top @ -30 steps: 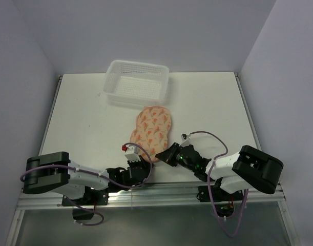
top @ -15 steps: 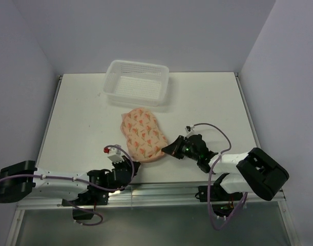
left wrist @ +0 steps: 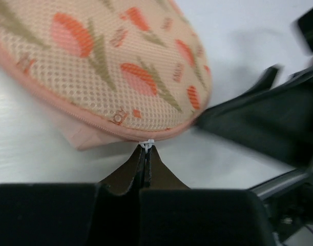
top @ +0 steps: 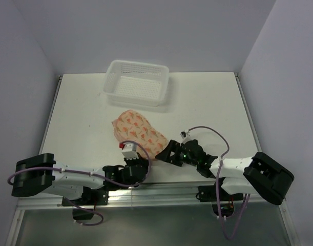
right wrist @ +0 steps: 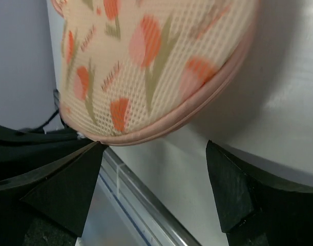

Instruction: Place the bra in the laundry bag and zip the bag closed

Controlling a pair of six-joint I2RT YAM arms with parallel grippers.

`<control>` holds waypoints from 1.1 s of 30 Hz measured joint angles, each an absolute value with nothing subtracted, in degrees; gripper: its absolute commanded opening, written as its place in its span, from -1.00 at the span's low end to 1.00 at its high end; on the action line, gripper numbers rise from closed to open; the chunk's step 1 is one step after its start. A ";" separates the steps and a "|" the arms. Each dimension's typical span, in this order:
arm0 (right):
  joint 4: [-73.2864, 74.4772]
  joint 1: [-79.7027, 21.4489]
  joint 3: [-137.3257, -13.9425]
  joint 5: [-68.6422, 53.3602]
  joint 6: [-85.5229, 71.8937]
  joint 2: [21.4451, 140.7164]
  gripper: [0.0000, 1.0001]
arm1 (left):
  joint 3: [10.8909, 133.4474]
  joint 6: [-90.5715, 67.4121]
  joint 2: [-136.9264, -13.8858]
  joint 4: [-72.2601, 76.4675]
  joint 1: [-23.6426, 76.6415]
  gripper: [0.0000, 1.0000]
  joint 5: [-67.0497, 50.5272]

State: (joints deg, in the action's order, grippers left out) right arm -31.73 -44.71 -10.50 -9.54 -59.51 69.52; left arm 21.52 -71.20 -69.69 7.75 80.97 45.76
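- The laundry bag [top: 138, 134] lies slantwise on the white bench [top: 212, 102], its near end just in front of both arms and its far end near a white mesh basket [top: 137, 98] but apart from it.
- The left end effector [left wrist: 147, 151] is pinched closed on a tiny white zipper pull [left wrist: 147, 144] at the bag's near edge. Its two dark fingers [left wrist: 126, 177] are pressed together with no gap between them.
- From the left wrist, a pale pink strip [left wrist: 77, 134] shows below the zipper line. Whether it is lining or the bag's lower half cannot be told.
- The zipper looks closed along the short stretch in view. The rest of the edge is cut off or turned away, so how far it runs shut is unclear.
- The bag's inside is hidden in every view.
- The right end effector [right wrist: 156, 147] stands wide open at the bag's near end, holding nothing, one finger [right wrist: 64, 179] to each side.
- The bag's rounded rim sits just beyond that gap. Contact with the left-hand fingertip is too close to call.
- From above, both sets of fingertips are dark and bunched under the wrists, and hard to separate.
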 measured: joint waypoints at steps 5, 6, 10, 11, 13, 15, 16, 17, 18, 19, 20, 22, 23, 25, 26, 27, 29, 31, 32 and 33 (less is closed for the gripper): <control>-32.56 -47.77 -8.08 -6.20 -63.24 67.51 0.76 | 30.96 -66.61 -76.69 8.84 80.40 -1.00 43.53; -32.56 -47.72 -8.08 -5.21 -63.53 67.16 0.73 | 31.83 -65.87 -77.43 8.60 80.05 -1.00 43.07; -32.71 -47.75 -8.32 -2.94 -64.71 65.71 0.64 | 34.02 -64.16 -78.48 7.88 78.54 -1.00 41.43; -32.71 -47.72 -8.32 -2.52 -64.93 65.39 0.64 | 34.17 -64.07 -78.48 7.86 78.19 -1.00 41.06; -32.42 -47.72 -8.29 -2.28 -65.25 64.12 0.66 | 34.33 -64.03 -78.46 7.90 77.56 -0.99 40.05; -31.40 -47.53 -8.16 -2.07 -65.23 61.76 0.69 | 34.30 -64.10 -78.00 8.01 76.69 -1.00 39.31; -30.81 -47.35 -7.92 -1.93 -65.36 60.03 0.74 | 34.20 -64.12 -77.43 8.23 76.18 -1.00 38.76; -30.35 -47.33 -7.79 -1.89 -65.49 58.46 0.76 | 33.89 -64.16 -76.77 8.47 75.75 -1.00 38.06; -29.93 -47.31 -7.68 -1.78 -65.58 56.10 0.77 | 33.45 -64.16 -76.12 8.75 75.40 -0.99 37.34; -29.63 -47.31 -7.68 -1.67 -65.58 53.76 0.84 | 32.88 -64.16 -75.42 9.04 75.09 -1.00 36.69; -29.52 -47.31 -7.70 -1.30 -65.56 51.70 0.84 | 32.45 -64.14 -74.96 9.10 74.91 -1.00 36.27; -29.28 -47.31 -7.97 -0.49 -65.43 50.78 0.85 | 32.03 -64.07 -74.56 9.15 74.61 -1.00 35.57; -29.15 -47.20 -8.36 -0.25 -65.30 51.13 0.84 | 32.03 -63.99 -74.59 9.41 74.48 -1.00 35.09; -29.26 -46.94 -9.17 0.01 -65.08 53.28 0.79 | 32.05 -63.59 -74.74 10.09 74.37 -1.00 34.22; -29.06 -46.87 -9.82 -0.03 -64.97 55.37 0.78 | 32.08 -63.24 -74.98 10.39 74.37 -1.00 33.98; -28.75 -46.83 -10.35 -0.08 -64.84 56.99 0.78 | 32.10 -62.92 -75.37 10.55 74.32 -1.00 33.71; -28.12 -46.78 -11.46 -0.01 -64.47 59.40 0.74 | 32.10 -62.28 -76.27 10.94 74.32 -1.00 33.15; -27.79 -46.54 -12.34 -0.03 -64.40 60.84 0.61 | 32.10 -62.00 -76.71 11.29 74.32 -1.00 32.77; -27.86 -46.44 -12.60 -0.01 -64.45 61.41 0.55 | 32.10 -61.93 -76.75 11.35 74.32 -1.00 32.77; -28.03 -46.33 -12.69 -0.03 -64.55 61.95 0.24 | 32.10 -61.89 -76.75 11.53 74.30 -1.00 32.77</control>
